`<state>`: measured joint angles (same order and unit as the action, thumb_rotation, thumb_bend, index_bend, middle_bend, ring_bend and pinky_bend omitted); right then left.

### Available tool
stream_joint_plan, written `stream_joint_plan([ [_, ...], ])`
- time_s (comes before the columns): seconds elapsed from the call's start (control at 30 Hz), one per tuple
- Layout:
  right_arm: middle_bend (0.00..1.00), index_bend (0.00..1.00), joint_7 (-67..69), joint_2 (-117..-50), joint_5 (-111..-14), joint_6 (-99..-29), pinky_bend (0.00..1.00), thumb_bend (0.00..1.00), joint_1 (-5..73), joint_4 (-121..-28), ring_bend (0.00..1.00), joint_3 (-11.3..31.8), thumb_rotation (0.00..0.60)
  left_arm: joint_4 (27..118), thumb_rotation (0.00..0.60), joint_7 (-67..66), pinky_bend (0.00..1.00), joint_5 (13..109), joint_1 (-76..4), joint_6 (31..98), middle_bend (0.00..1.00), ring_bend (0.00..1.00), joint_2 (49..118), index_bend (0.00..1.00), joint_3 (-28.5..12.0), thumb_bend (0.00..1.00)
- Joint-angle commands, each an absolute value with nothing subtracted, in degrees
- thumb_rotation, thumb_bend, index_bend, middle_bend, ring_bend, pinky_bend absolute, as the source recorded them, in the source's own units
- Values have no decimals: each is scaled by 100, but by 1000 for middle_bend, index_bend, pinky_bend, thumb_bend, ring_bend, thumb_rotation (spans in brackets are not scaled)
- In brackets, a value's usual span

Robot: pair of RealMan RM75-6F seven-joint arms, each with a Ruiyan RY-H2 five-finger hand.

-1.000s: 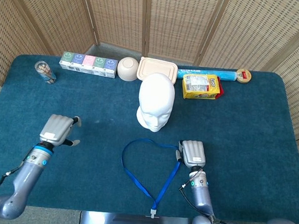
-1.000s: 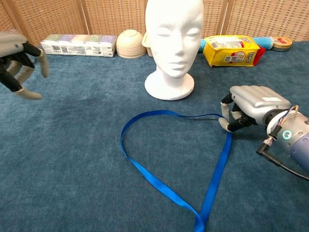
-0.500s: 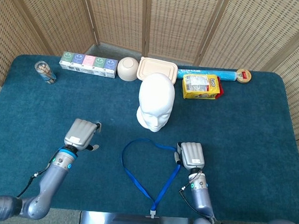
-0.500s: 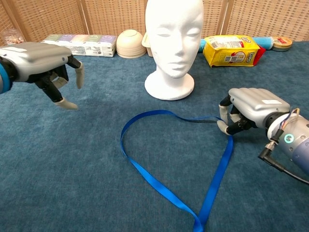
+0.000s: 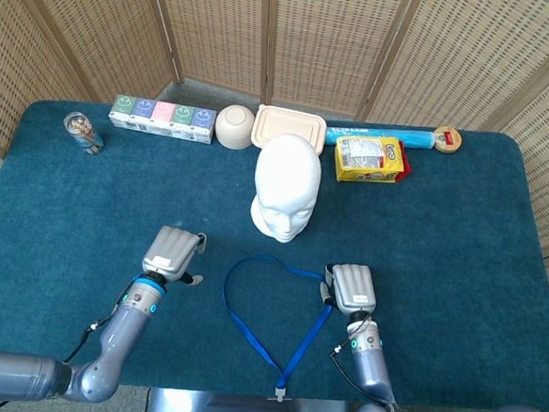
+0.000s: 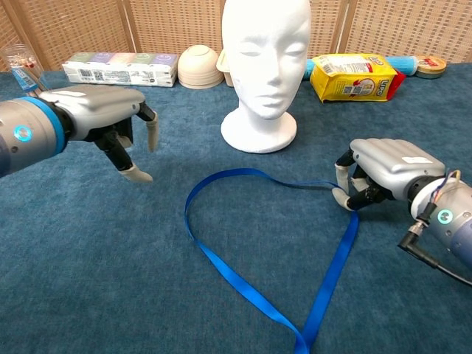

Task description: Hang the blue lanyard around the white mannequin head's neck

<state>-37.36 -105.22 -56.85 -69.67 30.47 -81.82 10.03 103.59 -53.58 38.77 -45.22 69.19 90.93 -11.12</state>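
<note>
My right hand (image 6: 383, 171): low on the blue worktop (image 5: 461, 238), fingers (image 6: 345, 177) curled down and pinching the blue lanyard (image 6: 243, 284) at the right side of its loop.
My left hand (image 6: 103, 122): raised above the worktop, left of the loop and apart from it; fingers (image 6: 151, 133) spread loosely and pointing down, holding nothing.
Blue lanyard: lies flat in an open, heart-like loop in front of the mannequin head (image 6: 265, 59), its two strands meeting near the front edge, where the head view shows a small white clip (image 5: 281, 392).
Mannequin head: white, upright on its round base, facing me, just behind the top of the loop; nothing hangs on its neck.
Back row, left to right: a clear cup (image 5: 82, 132), a long box with coloured panels (image 5: 161, 118), a beige bowl (image 5: 234, 126), a beige lidded container (image 5: 289, 127), a yellow packet (image 5: 370, 159), a blue roll (image 5: 378, 136), a small round lid (image 5: 446, 139).
Backdrop: woven wicker screens (image 5: 324, 40) behind the worktop.
</note>
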Motion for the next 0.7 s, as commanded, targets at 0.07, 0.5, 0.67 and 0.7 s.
stream_joint_plan([
  [0.07,873,590,-3708,-10529,-5685,-6954,1000,507,3038,-8168,1000,1004,476,10259,471,-5405,941,3863,-4624,6985,968,995,9248,446,-1084,155],
  [0.5,874,593,-3626,-10501,-5717,-6915,1000,507,2998,-8145,1000,990,476,9652,472,-5232,941,3917,-4864,6840,967,995,9757,447,-1029,158],
  [0.67,874,593,-3612,-10498,-5716,-6901,1000,507,2991,-8132,1000,996,476,9489,475,-5296,940,3742,-4981,6804,967,995,9928,446,-1095,158],
  [0.7,874,593,-3607,-10497,-5718,-6900,1000,507,2990,-8128,1000,999,475,9449,476,-5312,941,3698,-5011,6796,967,995,9965,446,-1116,159],
])
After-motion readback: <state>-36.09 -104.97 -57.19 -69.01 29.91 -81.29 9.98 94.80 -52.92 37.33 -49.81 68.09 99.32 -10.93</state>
